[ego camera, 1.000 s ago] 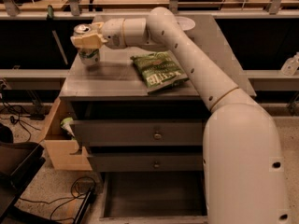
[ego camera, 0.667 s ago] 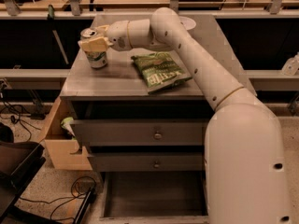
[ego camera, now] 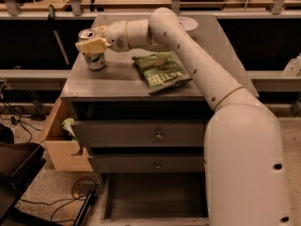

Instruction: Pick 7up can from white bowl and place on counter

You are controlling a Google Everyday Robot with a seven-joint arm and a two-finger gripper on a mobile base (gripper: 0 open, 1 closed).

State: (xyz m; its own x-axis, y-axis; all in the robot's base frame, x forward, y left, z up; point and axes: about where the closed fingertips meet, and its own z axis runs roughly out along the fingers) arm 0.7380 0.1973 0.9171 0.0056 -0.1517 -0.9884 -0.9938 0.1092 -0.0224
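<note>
The 7up can (ego camera: 94, 56), silver and green with a silver top, stands upright at the left side of the grey counter (ego camera: 117, 81), its base at or just above the surface. My gripper (ego camera: 92, 37) reaches in from the right and is opening around the can's upper part, one finger in front and one behind. The white bowl (ego camera: 189, 23) sits at the back of the counter, mostly hidden behind my arm, well apart from the can.
A flat green chip bag (ego camera: 162, 72) lies in the counter's middle, right of the can. A wooden drawer (ego camera: 56, 147) juts out at the cabinet's left. The bottom drawer (ego camera: 155, 192) is pulled open. Cables and a dark object lie on the floor at left.
My gripper has started to open around the can at the counter's left side. The chip bag has not moved.
</note>
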